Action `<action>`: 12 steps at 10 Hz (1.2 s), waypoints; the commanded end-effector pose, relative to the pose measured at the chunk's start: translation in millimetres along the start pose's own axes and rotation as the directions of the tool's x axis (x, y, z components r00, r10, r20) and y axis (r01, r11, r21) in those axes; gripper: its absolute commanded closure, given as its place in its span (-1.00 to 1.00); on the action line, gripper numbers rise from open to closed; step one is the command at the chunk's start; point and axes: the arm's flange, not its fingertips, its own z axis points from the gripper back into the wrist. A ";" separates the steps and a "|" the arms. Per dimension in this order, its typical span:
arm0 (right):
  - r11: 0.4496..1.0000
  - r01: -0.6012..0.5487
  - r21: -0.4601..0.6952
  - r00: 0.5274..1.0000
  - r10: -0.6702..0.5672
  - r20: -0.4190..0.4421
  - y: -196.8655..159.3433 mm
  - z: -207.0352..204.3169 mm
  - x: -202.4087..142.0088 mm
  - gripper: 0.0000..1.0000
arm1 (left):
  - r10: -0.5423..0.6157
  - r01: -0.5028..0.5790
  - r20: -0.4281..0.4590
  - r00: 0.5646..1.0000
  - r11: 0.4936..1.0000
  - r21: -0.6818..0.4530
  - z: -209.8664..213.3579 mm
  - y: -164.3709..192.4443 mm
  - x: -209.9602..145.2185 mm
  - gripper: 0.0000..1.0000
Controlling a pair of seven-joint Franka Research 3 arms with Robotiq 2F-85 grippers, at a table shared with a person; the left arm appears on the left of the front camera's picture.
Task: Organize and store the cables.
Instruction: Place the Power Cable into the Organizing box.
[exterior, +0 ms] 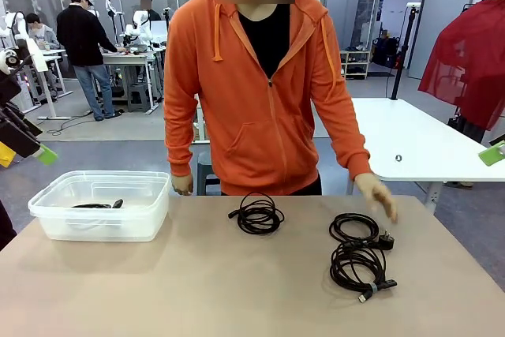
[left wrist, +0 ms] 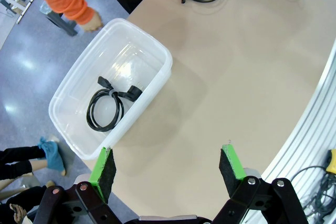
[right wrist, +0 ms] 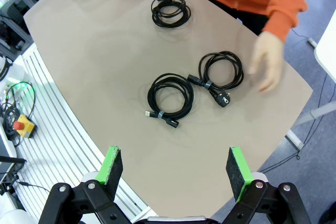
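While the left gripper (left wrist: 168, 174) and right gripper (right wrist: 176, 174) hang wide open and empty, one cable (left wrist: 112, 95) lies in the clear bin (exterior: 102, 225) at left, a second cable (exterior: 258, 215) at the table's (exterior: 197, 290) middle, and two touching cables (exterior: 353, 248) at right

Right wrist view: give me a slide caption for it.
Open right claw above three coiled cables on the table, a person's hand near one.
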 end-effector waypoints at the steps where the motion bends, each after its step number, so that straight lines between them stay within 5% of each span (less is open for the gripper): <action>1: 1.000 -0.012 0.011 1.000 0.012 0.008 0.1 0.4 -0.8 -1.00 | 0.012 -0.012 -0.003 1.000 1.000 0.008 0.6 -1.1 1.6 -1.00; 12: 1.000 -0.012 0.011 1.000 0.012 0.008 0.1 0.4 -0.8 -1.00 | 0.012 -0.012 -0.003 1.000 1.000 0.008 0.6 -1.1 1.6 -1.00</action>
